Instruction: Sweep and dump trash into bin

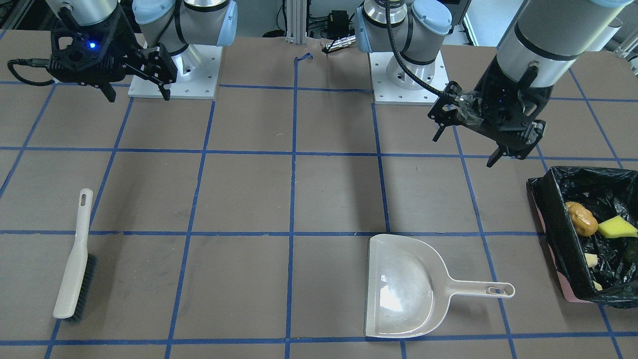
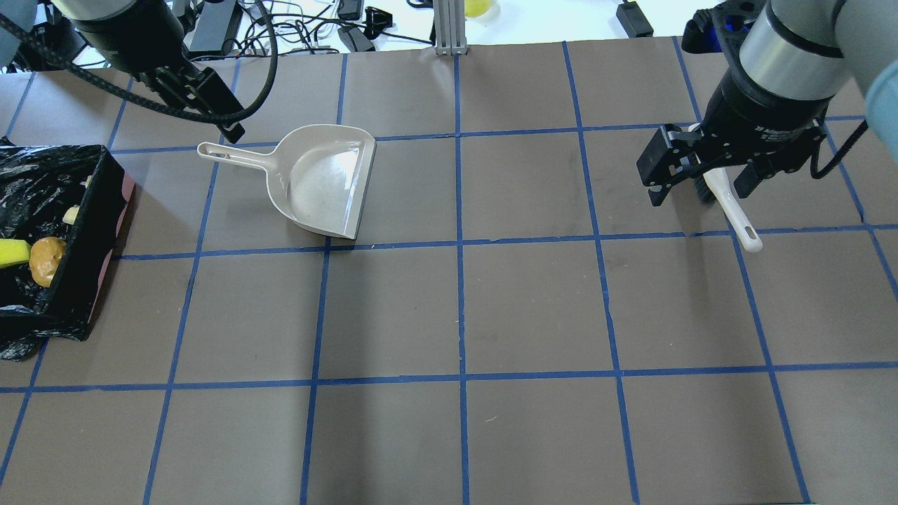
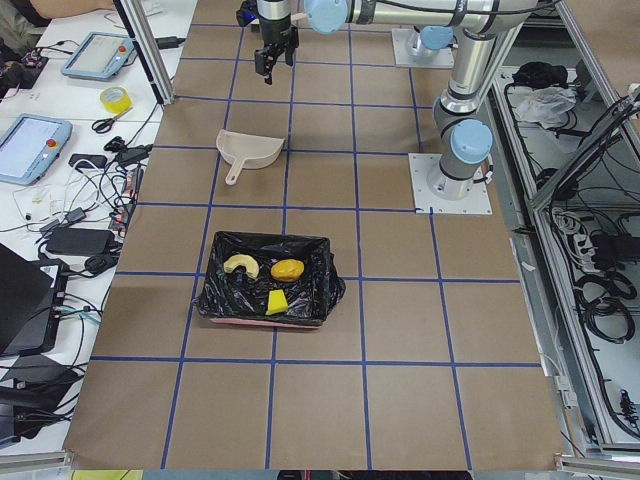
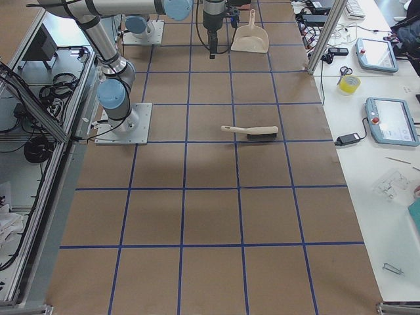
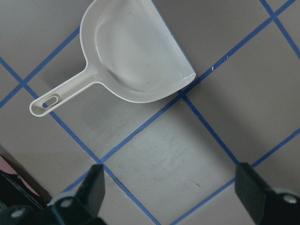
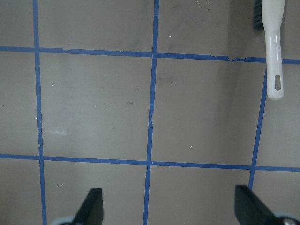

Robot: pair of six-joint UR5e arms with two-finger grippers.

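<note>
the glossy golden-brown oval lump (image 1: pixel 581 218), yellow-green spongy square (image 1: pixel 617 228) and pale cream crescent slice (image 3: pixel 241 265) lie inside the pink-sided bin lined with black plastic (image 1: pixel 554 224), at the table's end on the robot's left. the left gripper (image 1: pixel 466 147) and right gripper (image 1: pixel 138 95) hang above the table, fingers spread, holding nothing. a beige plastic dustpan (image 1: pixel 398 286) and white-handled brush (image 1: pixel 75 264) lie flat, well apart.

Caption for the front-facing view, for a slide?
Trash in the bin; dustpan and brush lie free, left gripper and right gripper open and raised.
</note>
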